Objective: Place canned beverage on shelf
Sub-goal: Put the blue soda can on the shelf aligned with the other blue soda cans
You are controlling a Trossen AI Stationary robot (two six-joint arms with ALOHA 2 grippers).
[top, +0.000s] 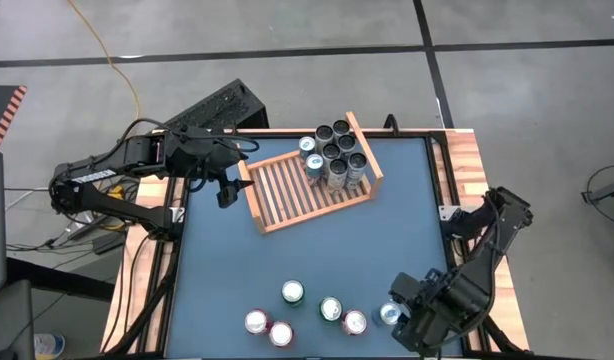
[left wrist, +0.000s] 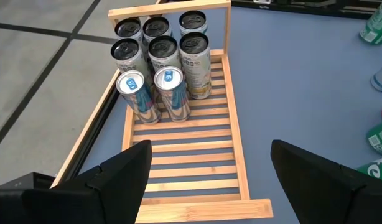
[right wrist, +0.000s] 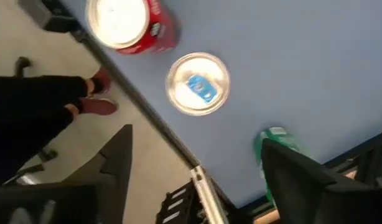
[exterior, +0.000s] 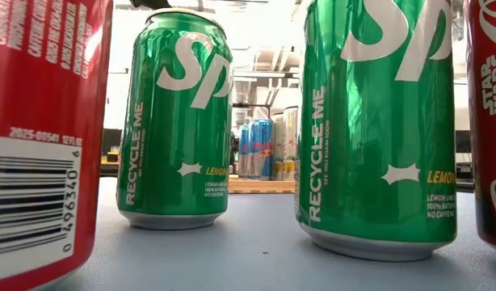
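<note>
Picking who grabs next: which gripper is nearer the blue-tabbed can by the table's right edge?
Right. The right gripper hangs open just above the blue-tabbed can; the left gripper is far across the table, open, beside the shelf.

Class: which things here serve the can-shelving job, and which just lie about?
Job: shelf; cans standing in it; loose cans on table; right gripper above a silver can; left gripper by shelf.
Lying about: yellow cable, black case.
</note>
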